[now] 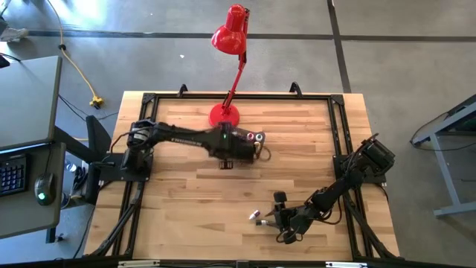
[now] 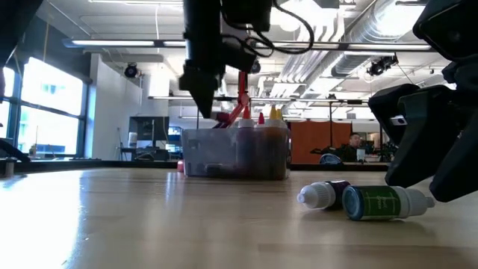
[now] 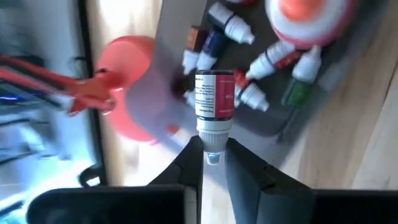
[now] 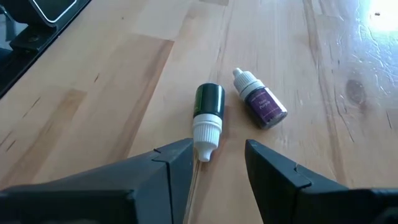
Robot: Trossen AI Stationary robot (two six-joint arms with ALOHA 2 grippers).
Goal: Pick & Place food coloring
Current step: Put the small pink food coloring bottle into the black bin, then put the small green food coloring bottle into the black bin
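Observation:
In the left wrist view my left gripper [image 3: 211, 149] is shut on a red-labelled food coloring bottle [image 3: 214, 93]. It hangs over the grey tub [image 3: 186, 99], where several white-capped bottles lie. In the high view this gripper [image 1: 227, 155] is over the tub [image 1: 253, 138], near the lamp base. My right gripper [image 4: 217, 149] is open, low over the table's near right part [image 1: 271, 217]. A green bottle [image 4: 208, 111] lies on its side with its white cap between the fingers. A dark purple bottle [image 4: 262, 103] lies beside it. The low view shows the green [image 2: 381, 202] and purple [image 2: 325, 194] bottles. My left gripper pinches the red-labelled bottle by the tip of its white cap [image 3: 212, 138], between the two fingertips. The fingers come from above, pointing down. The bottle hangs straight below them, cap up, lifted clear above the bottles in the tub.
A red desk lamp stands at the table's far edge, its base [image 1: 224, 115] right behind the tub and its head [image 1: 230, 33] beyond the table. A black frame [image 1: 336, 141] runs around the wooden top. Bare wood spreads across the near left part [image 1: 186, 216].

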